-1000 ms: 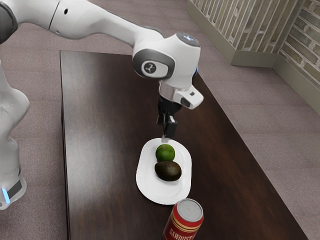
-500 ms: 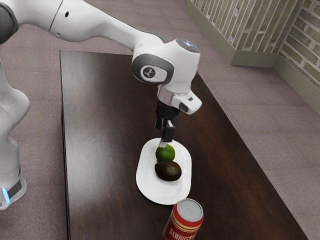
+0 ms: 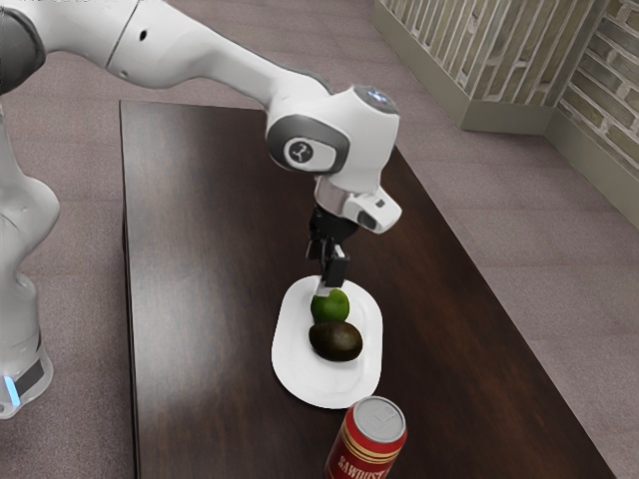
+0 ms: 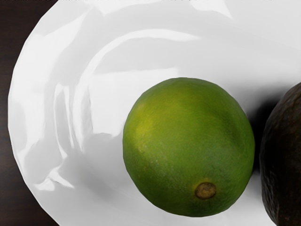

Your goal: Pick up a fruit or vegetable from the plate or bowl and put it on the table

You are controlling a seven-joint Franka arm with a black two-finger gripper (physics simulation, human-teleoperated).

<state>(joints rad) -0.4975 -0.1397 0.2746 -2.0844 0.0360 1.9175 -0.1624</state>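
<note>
My gripper (image 3: pixel 326 281) points down over the lime's end of the plate, its fingers apart with nothing held between them. Just below the fingertips is the green lime (image 3: pixel 330 307), resting on the white oval plate (image 3: pixel 298 374). The dark avocado (image 3: pixel 336 341) lies right beside it on the same plate. From the hand, the lime (image 4: pixel 188 146) is seen large and whole, with its brown stem spot showing. Part of the avocado (image 4: pixel 284 160) appears next to it, over the glossy plate (image 4: pixel 42 108).
A red can (image 3: pixel 367 439) with a silver top stands on the dark wooden table (image 3: pixel 210 299), close to the plate's end on the avocado's side. Bare wood borders the plate on both sides.
My hand has come down a little, toward the lime, and shifted slightly to the exterior view's left. Lime, avocado, plate and can have not moved.
</note>
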